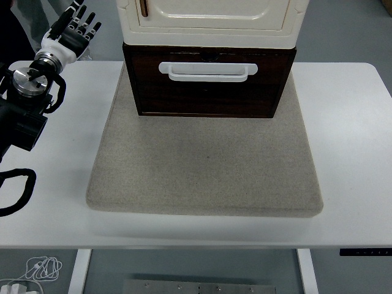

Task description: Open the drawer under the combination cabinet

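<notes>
1. From the head view I logged the cream-white combination cabinet (211, 18) standing at the far middle of the white rectangular table (349, 122), its top cut off by the picture's upper edge.
2. Directly beneath it sat the dark brown wooden drawer (208, 92), front face toward me, carrying a white bar handle (207, 71) across its upper part. The drawer front looked flush with its dark frame; I could not tell whether it was pulled out at all.
3. Cabinet and drawer rested on the far edge of a beige, square fabric mat (205, 165) that covered the table's centre.
4. The left hand (70, 30), black and white with five fingers, was raised at the upper left, past the table's far-left corner, fingers spread and holding nothing. It was well apart from the handle.
5. The black left arm (24, 110) came in over the table's left edge.
6. A black cable loop (15, 190) lay at the table's left side.
7. White cords (40, 268) lay on the floor below.
</notes>
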You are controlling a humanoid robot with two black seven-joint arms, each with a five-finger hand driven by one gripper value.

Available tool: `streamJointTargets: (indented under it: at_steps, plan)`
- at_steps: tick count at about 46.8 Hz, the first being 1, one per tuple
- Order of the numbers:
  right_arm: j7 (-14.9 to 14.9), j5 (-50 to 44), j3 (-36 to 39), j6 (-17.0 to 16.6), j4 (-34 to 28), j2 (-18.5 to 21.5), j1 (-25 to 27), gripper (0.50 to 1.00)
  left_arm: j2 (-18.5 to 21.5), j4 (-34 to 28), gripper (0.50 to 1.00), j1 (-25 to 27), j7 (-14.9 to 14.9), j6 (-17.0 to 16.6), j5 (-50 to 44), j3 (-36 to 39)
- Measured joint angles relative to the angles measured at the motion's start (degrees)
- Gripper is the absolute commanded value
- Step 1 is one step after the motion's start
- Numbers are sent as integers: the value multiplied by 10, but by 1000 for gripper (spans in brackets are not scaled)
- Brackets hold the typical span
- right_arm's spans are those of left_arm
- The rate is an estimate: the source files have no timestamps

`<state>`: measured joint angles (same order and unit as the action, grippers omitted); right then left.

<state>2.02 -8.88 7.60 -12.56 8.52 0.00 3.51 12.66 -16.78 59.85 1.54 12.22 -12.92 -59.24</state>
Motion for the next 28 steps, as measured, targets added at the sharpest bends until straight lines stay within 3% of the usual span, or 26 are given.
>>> streamJointTargets:
  at_steps: [28]
  plan:
    - [0, 0, 0, 0, 0, 0, 0, 926, 0, 3, 1000, 7, 0, -2, -4, -1]
